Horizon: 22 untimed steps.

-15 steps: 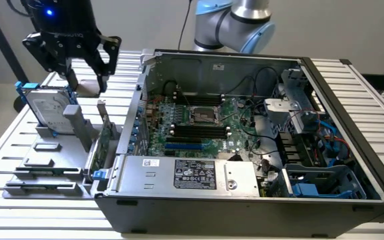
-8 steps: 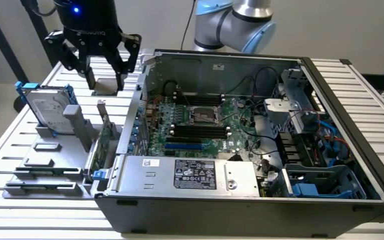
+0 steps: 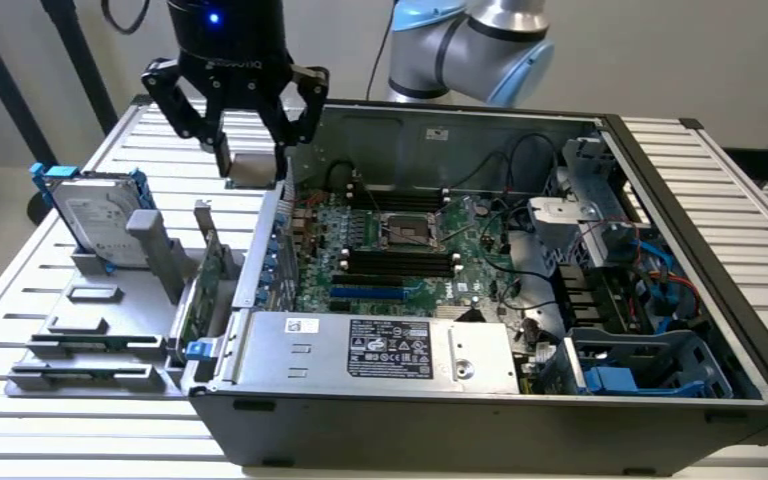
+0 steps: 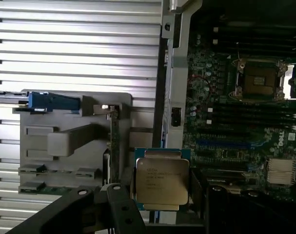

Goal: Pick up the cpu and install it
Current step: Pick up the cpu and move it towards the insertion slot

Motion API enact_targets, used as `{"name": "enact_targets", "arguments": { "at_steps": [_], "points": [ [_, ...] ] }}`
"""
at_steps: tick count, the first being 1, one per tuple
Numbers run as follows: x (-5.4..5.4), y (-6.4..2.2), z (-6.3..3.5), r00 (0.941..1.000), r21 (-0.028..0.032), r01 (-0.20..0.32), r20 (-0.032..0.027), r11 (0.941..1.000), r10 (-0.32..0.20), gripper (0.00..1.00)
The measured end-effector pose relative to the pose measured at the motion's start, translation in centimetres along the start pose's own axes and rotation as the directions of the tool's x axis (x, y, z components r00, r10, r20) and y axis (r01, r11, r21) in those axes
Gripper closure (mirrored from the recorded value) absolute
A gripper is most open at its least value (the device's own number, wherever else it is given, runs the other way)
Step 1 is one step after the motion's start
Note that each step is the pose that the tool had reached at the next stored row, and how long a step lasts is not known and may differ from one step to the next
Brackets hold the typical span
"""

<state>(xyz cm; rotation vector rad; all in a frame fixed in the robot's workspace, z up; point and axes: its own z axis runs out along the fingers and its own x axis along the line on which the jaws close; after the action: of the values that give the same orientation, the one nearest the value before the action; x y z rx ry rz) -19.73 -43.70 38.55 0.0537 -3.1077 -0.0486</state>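
Note:
The cpu (image 3: 253, 166) is a small square chip with a dull silver top, held in the air between my gripper's fingers. My gripper (image 3: 253, 155) is shut on it, above the open computer case's wall on the exterior view's left. In the wrist view the cpu (image 4: 162, 180) shows its printed metal lid and green rim, with my gripper (image 4: 162, 197) clamped on both sides and a dark finger (image 4: 119, 207) beside it. The open cpu socket (image 3: 408, 230) sits on the motherboard inside the case, apart from the chip; the socket (image 4: 260, 80) looks unoccupied.
A grey holder rack (image 3: 91, 330) on the slatted table carries a silver hard drive with blue rails (image 3: 91, 210) and a thin green card (image 3: 204, 285). The case wall (image 3: 277, 230), power supply (image 3: 384, 345), drive cage (image 3: 644, 370) and cables surround the motherboard.

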Motion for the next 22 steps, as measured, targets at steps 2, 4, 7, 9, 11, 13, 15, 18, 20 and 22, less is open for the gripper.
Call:
{"name": "enact_targets", "arguments": {
  "at_steps": [2,4,7,9,11,13,15,18,20,22],
  "points": [
    [-0.9,0.11,-0.02,1.0000,-0.0001,0.000,0.0000,1.0000,0.000,0.45],
    [-1.8,0.30,-0.05,1.0000,0.0000,0.000,-0.0002,1.0000,0.000,0.45],
    [-2.9,0.85,-0.04,1.0000,0.0000,0.000,-0.0001,1.0000,0.000,0.45],
    [-3.4,1.45,0.03,1.0000,0.0000,0.000,0.0000,1.0000,0.000,0.45],
    [-3.9,2.13,0.13,1.0000,0.0000,0.000,-0.0001,1.0000,0.000,0.45],
    [-4.4,2.91,0.27,1.0000,-0.0001,0.000,0.0000,1.0000,0.000,0.45],
    [-4.8,3.71,0.43,1.0000,-0.0001,0.000,-0.0001,1.0000,0.000,0.45],
    [-5.5,4.92,0.70,1.0000,-0.0001,0.000,-0.0001,1.0000,0.000,0.45],
    [-5.9,5.73,0.91,1.0000,-0.0001,0.000,0.0000,1.0000,0.000,0.45],
    [-6.3,6.57,1.15,1.0000,0.0000,0.000,-0.0001,1.0000,0.000,0.45]
  ]
}}
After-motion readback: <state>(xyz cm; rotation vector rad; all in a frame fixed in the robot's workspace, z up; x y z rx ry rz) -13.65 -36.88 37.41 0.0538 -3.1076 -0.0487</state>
